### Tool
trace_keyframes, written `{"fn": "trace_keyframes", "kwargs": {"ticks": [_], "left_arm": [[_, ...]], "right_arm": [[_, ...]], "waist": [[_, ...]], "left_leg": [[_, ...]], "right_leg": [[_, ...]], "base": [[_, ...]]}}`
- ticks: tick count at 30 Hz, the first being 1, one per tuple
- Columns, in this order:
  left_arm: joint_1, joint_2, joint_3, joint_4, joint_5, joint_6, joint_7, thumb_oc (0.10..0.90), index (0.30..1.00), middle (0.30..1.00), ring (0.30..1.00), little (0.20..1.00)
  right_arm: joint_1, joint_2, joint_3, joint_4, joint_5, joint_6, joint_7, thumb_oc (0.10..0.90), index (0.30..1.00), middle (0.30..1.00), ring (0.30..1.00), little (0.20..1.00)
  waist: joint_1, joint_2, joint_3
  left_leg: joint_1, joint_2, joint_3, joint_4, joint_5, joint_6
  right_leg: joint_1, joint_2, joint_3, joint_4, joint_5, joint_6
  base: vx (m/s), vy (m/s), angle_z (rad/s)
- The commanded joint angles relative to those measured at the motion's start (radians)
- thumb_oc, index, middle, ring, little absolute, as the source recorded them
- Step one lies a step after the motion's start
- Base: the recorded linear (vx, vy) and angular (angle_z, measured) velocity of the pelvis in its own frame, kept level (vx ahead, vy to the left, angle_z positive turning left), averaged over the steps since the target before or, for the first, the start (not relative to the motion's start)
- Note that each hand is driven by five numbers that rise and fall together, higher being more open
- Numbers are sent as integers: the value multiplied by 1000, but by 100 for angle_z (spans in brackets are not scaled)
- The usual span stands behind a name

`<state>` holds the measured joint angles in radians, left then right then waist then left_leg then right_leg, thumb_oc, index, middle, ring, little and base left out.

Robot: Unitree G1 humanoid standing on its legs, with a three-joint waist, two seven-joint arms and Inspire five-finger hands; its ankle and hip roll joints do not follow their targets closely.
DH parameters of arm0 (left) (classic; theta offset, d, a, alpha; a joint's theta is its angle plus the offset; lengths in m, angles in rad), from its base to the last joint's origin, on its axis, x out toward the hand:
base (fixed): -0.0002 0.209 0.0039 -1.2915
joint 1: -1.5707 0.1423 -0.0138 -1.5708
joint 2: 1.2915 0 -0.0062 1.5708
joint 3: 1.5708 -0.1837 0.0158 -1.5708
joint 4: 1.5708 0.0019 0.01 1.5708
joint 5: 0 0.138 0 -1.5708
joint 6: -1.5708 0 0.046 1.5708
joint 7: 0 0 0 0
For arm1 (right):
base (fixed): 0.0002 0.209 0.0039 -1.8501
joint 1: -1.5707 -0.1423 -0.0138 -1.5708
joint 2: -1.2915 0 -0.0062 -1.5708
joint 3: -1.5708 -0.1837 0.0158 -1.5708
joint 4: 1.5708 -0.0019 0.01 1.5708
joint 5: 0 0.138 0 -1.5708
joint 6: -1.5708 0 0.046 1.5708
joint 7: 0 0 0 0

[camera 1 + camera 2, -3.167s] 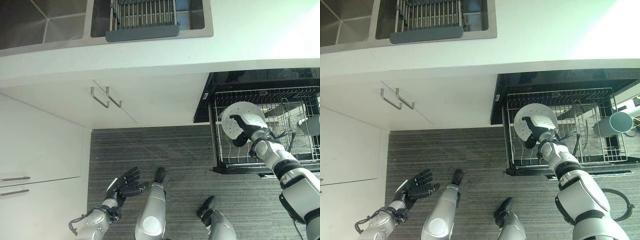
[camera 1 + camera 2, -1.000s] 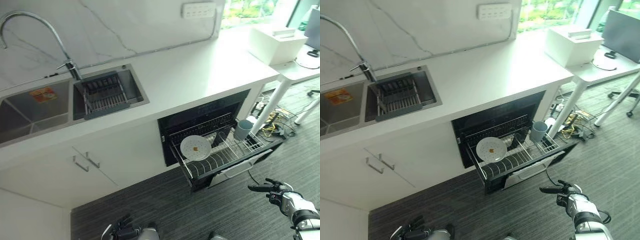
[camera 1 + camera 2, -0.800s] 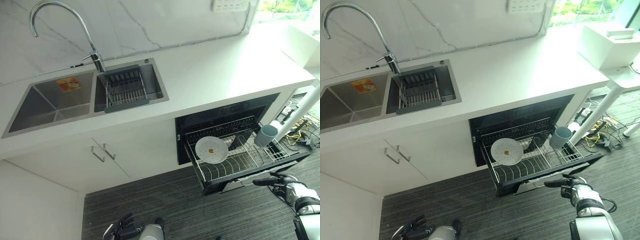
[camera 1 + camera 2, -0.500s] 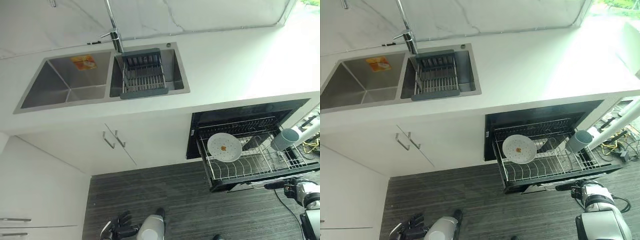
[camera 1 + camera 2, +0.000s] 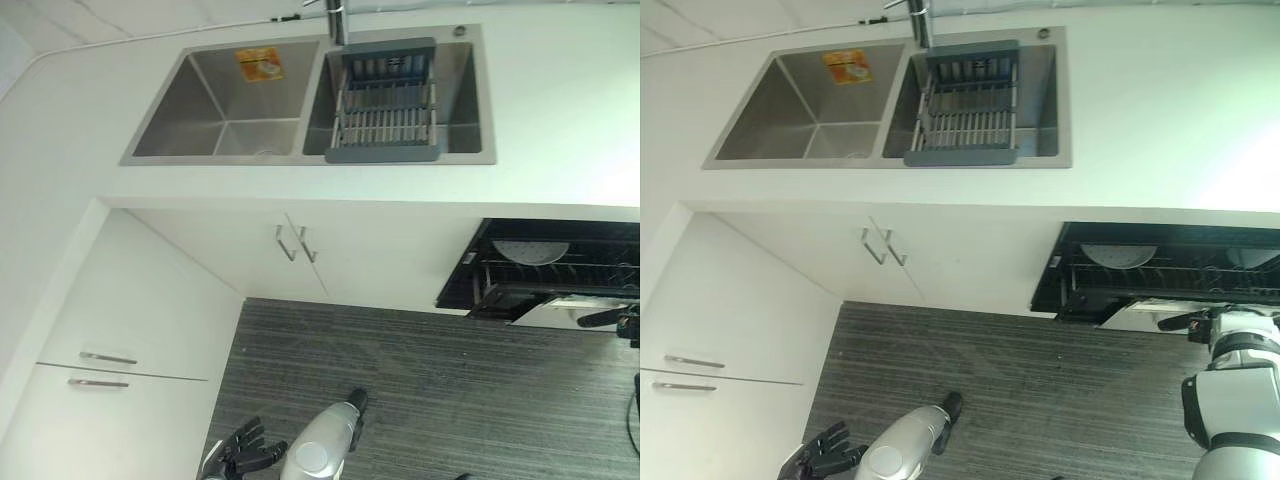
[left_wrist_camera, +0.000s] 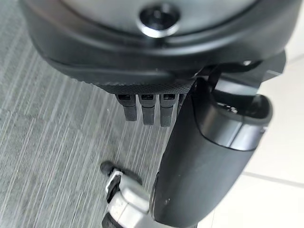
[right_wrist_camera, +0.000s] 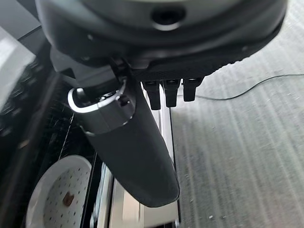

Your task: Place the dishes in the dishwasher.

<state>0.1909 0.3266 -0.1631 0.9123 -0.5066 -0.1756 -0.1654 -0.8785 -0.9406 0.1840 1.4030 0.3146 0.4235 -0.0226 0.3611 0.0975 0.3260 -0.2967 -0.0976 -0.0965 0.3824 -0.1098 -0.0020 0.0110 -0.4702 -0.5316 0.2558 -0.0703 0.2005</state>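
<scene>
Done: a white plate (image 5: 1118,254) stood in the dishwasher rack (image 5: 1170,277), under the counter (image 5: 1160,120).
Left: judged from the sink's dish rack (image 5: 965,110), which looked bare, little or nothing remained.
Right hand (image 5: 1196,321): just in front of the dishwasher, fingers straight, holding nothing.
Left hand (image 5: 823,449): low over the floor (image 5: 1040,370), fingers relaxed, holding nothing.

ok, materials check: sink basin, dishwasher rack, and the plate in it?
Sink basin: looks like brushed stainless steel, with a grey satin sheen and soft reflections. Dishwasher rack: thin metal wire, probably coated or plated; the finish is hard to tell here. Plate: white, matte, dotted with small holes or dimples, so plastic seems likelier than ceramic, though that stays open.
</scene>
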Motion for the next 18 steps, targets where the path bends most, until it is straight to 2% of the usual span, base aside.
{"fn": "trace_keyframes", "kwargs": {"ticks": [1,2,3,5,9,11,18], "left_arm": [[32,69,-5,-22,-34,-41,-7,800,900,900,900,900],[37,72,-1,-30,-38,-36,-9,800,900,900,900,900],[42,74,6,-29,-41,-35,-12,800,900,900,900,900],[49,80,16,-24,-45,-36,-23,800,900,900,900,900],[55,80,28,-5,-40,-36,-41,800,900,900,900,900],[57,76,35,5,-46,-37,-47,800,900,900,900,900],[77,68,38,15,-21,-58,-72,800,900,900,900,900]], "right_arm": [[-189,-63,125,-135,-22,-160,-16,800,900,900,900,900],[-212,-73,141,-138,-24,-161,-19,800,900,900,900,900],[-227,-77,152,-142,-23,-162,-21,800,900,900,900,900],[-260,-85,171,-146,-14,-176,-30,800,900,900,900,900],[-341,-85,209,-165,-14,-270,-68,800,900,900,900,900],[-379,-91,226,-178,-15,-361,-131,800,900,900,900,900],[-341,-87,200,-200,4,-401,-111,800,900,900,900,900]], "waist": [[39,-21,-67],[42,-12,-58],[46,-14,-59],[54,-8,-53],[63,2,-52],[64,6,-54],[63,-2,-60]], "left_leg": [[44,80,-50,-82,-27,-85],[27,67,-56,-82,0,-79],[38,70,-55,-82,-24,-85],[32,65,-58,-82,-20,-84],[22,55,-56,-82,-13,-83],[19,51,-56,-82,-11,-82],[25,56,-53,-82,-19,-80]], "right_leg": [[-32,18,83,44,-28,24],[-42,7,71,44,-1,15],[-28,9,79,44,-25,25],[-25,2,74,44,-22,26],[-20,-11,64,44,-18,27],[-17,-16,60,44,-17,29],[-11,-17,53,44,-11,35]], "base": [[115,66,22],[202,9,26],[110,61,20],[147,37,21],[76,76,6],[69,57,-2],[33,-6,3]]}}
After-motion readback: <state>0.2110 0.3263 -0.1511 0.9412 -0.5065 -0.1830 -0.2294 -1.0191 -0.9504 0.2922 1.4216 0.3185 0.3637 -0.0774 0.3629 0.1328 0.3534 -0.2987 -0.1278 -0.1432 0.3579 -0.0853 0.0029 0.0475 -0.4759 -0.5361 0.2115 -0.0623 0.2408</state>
